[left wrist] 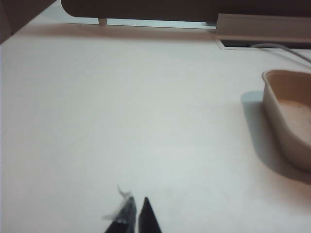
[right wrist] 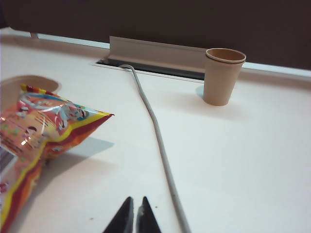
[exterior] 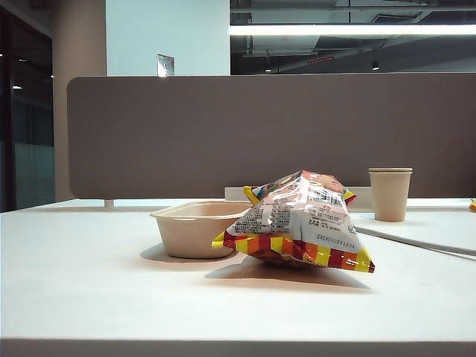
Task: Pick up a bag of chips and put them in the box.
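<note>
The bag of chips (exterior: pixel 297 219), shiny foil with red and yellow striped edges, lies at the table's middle, one end propped on the rim of the box (exterior: pixel 190 227). The box is a shallow beige tray, empty inside. The right wrist view shows the bag (right wrist: pixel 39 131) off to one side of my right gripper (right wrist: pixel 136 199), which is shut, empty and well above bare table. In the left wrist view the box (left wrist: pixel 286 131) sits well ahead and to the side of my left gripper (left wrist: pixel 137 200), also shut on nothing. Neither gripper appears in the exterior view.
A beige paper cup (exterior: pixel 390 193) stands at the back right, also seen as the cup (right wrist: pixel 222 75) near a cable slot. A grey cable (right wrist: pixel 155 131) runs from that slot across the table past my right gripper. A brown partition (exterior: pixel 268 134) closes the far edge.
</note>
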Robot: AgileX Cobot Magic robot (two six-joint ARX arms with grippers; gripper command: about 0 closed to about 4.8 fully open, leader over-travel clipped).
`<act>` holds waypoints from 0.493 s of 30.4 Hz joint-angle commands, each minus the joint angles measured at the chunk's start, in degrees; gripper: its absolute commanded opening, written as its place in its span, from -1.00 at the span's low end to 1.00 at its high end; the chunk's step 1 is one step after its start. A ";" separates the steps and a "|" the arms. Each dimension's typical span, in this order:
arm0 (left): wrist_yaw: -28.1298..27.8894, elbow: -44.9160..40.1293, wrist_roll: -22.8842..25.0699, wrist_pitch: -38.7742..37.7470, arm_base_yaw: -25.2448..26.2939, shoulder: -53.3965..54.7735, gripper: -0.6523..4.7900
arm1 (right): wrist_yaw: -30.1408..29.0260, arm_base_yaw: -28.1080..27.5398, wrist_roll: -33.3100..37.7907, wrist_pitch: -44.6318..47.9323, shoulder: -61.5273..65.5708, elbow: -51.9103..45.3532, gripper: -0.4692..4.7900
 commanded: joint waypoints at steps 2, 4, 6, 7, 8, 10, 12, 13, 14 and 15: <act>6.05 0.11 -12.85 0.33 0.00 -0.02 -0.68 | -0.31 0.09 12.44 1.05 0.02 -0.07 -0.72; 8.94 0.11 -17.16 1.64 0.00 -0.02 -0.68 | -0.31 0.09 16.63 1.07 0.02 -0.07 -0.72; 12.39 0.13 -19.76 3.45 0.00 -0.02 -0.68 | -0.31 0.09 18.21 1.07 0.02 -0.07 -0.72; 14.19 0.13 -20.39 4.52 0.00 -0.02 -0.68 | -0.35 0.09 18.62 1.14 0.02 -0.07 -0.72; 15.43 0.15 -20.41 5.35 0.00 -0.02 -0.68 | -0.55 0.09 19.91 1.09 0.02 -0.07 -0.72; 17.59 0.33 -21.31 6.78 0.00 -0.02 -0.66 | -2.03 0.09 23.21 0.94 0.02 -0.07 -0.72; 19.21 1.75 -21.62 6.99 0.00 -0.02 -0.66 | -5.11 0.11 27.02 1.64 0.02 -0.07 -0.72; 19.85 2.60 -21.62 6.97 0.00 -0.02 -0.66 | -6.21 0.11 27.74 2.38 0.02 -0.07 -0.72; 20.20 3.45 -21.62 6.95 0.00 -0.02 -0.66 | -7.15 0.11 28.55 2.99 0.02 -0.07 -0.72; 20.37 4.44 -21.62 6.91 0.00 -0.02 -0.66 | -7.98 0.09 29.14 3.72 0.02 -0.07 -0.72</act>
